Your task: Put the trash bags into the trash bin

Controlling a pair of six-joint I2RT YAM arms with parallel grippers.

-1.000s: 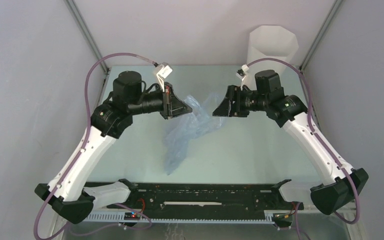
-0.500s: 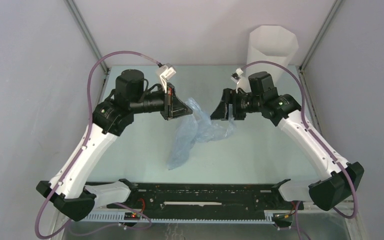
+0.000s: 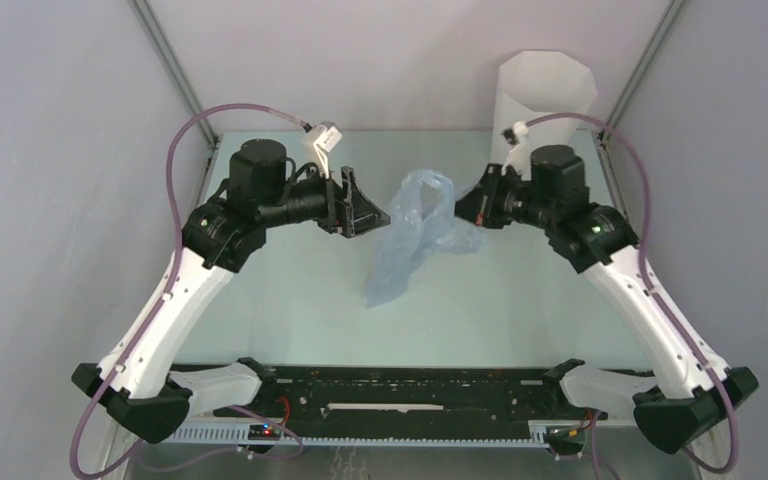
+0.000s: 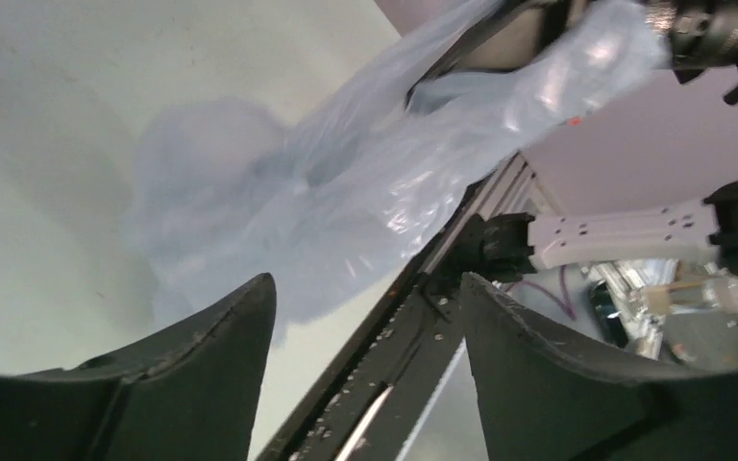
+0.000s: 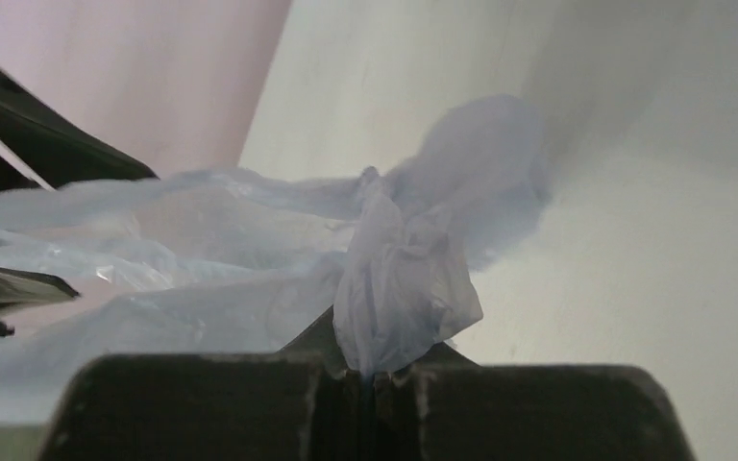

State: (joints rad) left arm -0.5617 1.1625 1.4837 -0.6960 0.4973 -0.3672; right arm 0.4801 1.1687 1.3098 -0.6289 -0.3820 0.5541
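Observation:
The pale-blue translucent trash bag hangs bunched above the middle of the table, its lower end trailing toward the surface. My right gripper is shut on the bag's upper right part; in the right wrist view the film bulges out from between the closed fingertips of that gripper. My left gripper stands open just left of the bag, apart from it. In the left wrist view the open gripper holds nothing, with the bag beyond it. The white faceted trash bin stands at the back right corner, behind the right arm.
A black rail runs along the table's near edge between the arm bases. Grey walls and metal posts close in the left, back and right sides. Purple cables loop over both arms.
The left gripper has opened and let go of the bag. The right gripper has shut on it and drawn it slightly up and to the right.

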